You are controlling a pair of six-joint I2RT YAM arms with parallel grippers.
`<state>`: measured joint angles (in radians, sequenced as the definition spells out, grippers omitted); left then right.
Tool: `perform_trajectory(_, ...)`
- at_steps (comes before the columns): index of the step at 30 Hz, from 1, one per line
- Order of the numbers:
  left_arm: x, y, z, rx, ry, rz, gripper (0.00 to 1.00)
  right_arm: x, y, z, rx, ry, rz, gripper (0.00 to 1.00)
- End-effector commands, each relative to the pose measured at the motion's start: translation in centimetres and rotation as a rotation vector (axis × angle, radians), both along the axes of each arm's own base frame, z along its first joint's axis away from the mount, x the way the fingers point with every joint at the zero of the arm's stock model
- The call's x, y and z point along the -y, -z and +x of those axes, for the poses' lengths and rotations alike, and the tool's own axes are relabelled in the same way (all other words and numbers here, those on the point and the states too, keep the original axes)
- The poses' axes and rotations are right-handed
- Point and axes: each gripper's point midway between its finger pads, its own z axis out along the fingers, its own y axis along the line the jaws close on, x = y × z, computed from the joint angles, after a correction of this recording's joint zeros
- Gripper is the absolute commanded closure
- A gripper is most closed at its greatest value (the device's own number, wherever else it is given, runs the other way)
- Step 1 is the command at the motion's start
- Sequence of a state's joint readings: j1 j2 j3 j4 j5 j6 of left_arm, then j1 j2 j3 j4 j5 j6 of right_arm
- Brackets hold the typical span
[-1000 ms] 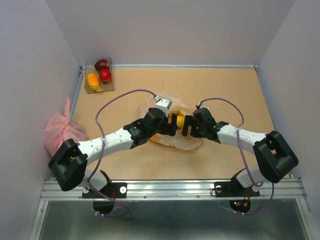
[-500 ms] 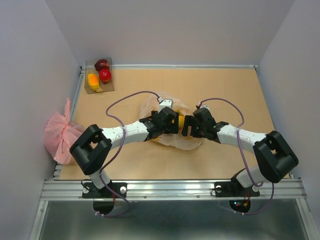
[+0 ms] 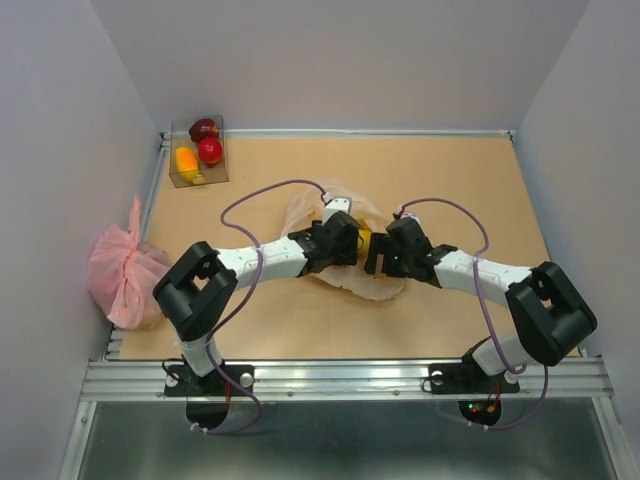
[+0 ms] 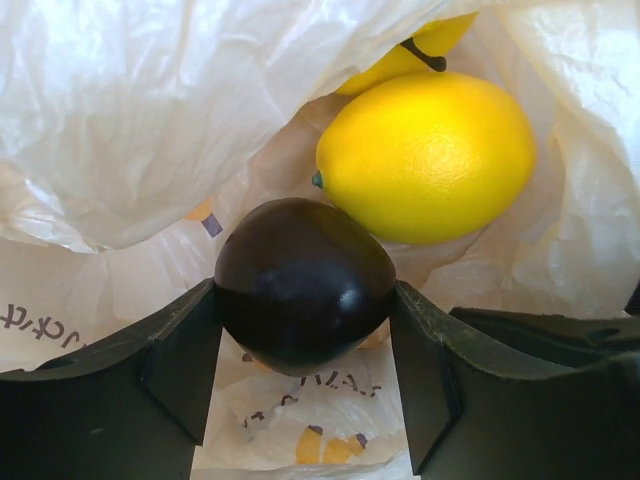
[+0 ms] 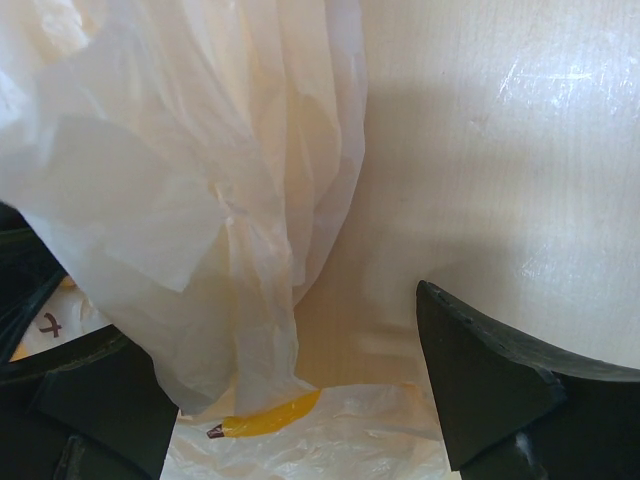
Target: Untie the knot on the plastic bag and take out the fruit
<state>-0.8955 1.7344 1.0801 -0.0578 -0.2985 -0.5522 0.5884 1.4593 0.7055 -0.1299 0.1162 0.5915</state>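
- Left tool is clamped on a dark fruit. It's round and glossy, and it touches both fingers, one on each side.
- Just past that tool's tips sits a lemon, right up against the dark fruit. Beyond the lemon a yellow fruit with a dark stem pokes out, half covered by film.
- All three are inside the bag. The film rises ahead of the left tool and also lies under it, with the mouth open toward the tool. There are little yellow prints on the layer below the fingers.
- Right tool has its jaws wide apart and isn't closed on anything. A loose sheet of the bag hangs down between them, closer to one finger than the other. Ahead of the tool and by the other finger is bare desk.
- From above, the two tools face each other tip to tip over the bag. They're near each other, with a sliver of yellow showing in the gap.
- Well away from the left tool, at the desk's far-left corner, is a clear bin. It holds two red fruit and an orange fruit.
- A pink bag sits off the desk's left edge, well apart from both tools and near the left arm's elbow.
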Motion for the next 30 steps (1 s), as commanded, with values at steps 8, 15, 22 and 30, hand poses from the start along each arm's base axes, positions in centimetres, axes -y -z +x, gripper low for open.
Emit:
perform_trajectory(8, 0.2, -17.9, 1.7, 0.25, 0.047, -0.236, 0.61, 0.8, 0.9, -0.3, -0.001, 0.031, -0.017, 0.09)
perform_trajectory(15, -0.9, -23.4, 3.3, 0.287, 0.145, -0.373, 0.61, 0.8, 0.5, 0.2, 0.016, 0.028, -0.025, 0.09)
perform_trajectory(22, -1.2, -20.7, 3.7, 0.205, 0.176, -0.449, 0.6, 0.6, 0.2, 0.6, 0.027, 0.015, -0.033, 0.28)
perform_trajectory(30, -2.8, -12.9, 1.9, 0.09, 0.134, -0.464, 0.58, 0.1, -0.8, 0.9, 0.048, 0.001, -0.015, 0.84)
